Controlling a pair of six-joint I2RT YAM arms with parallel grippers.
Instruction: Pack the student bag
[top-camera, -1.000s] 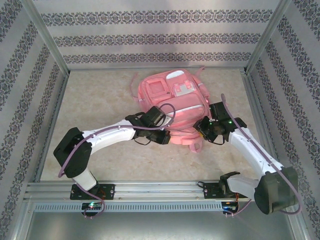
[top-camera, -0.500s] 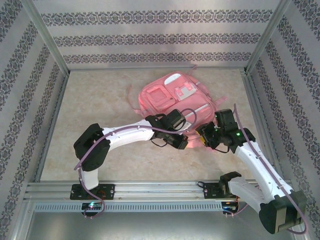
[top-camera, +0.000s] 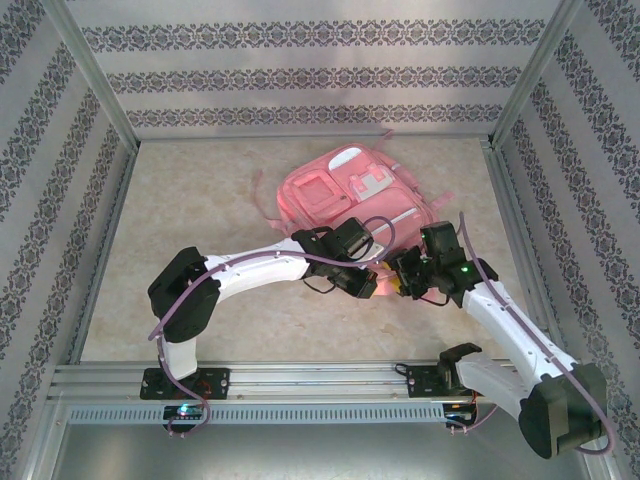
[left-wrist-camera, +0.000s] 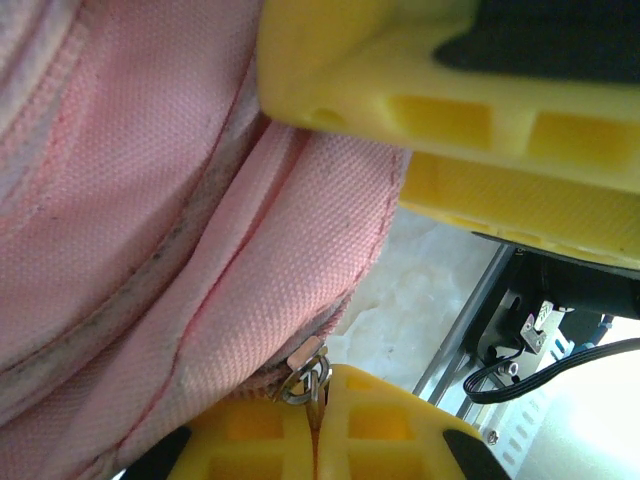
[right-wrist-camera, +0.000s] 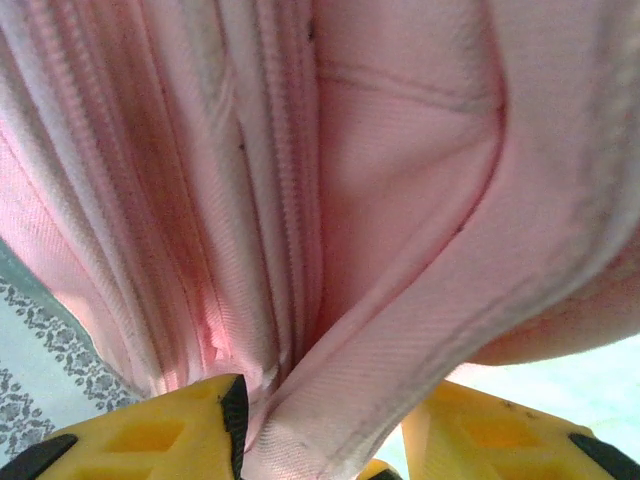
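Observation:
The student bag, a large pink backpack, lies in the middle of the table with its front pockets up. My left gripper is at the bag's near edge. In the left wrist view it is shut on the metal zipper pull, with pink fabric above. My right gripper is close beside it, its yellow fingers facing the left one. In the right wrist view its jaws stand apart, open, with a fold of the bag's fabric lying loosely between them.
Bare marble tabletop lies left of the bag. Patterned walls and metal posts enclose the back and sides. An aluminium rail runs along the near edge by the arm bases.
The left arm has swung right along the bag's near edge, and the bag has shifted slightly. The right gripper has moved a little left, towards the left gripper.

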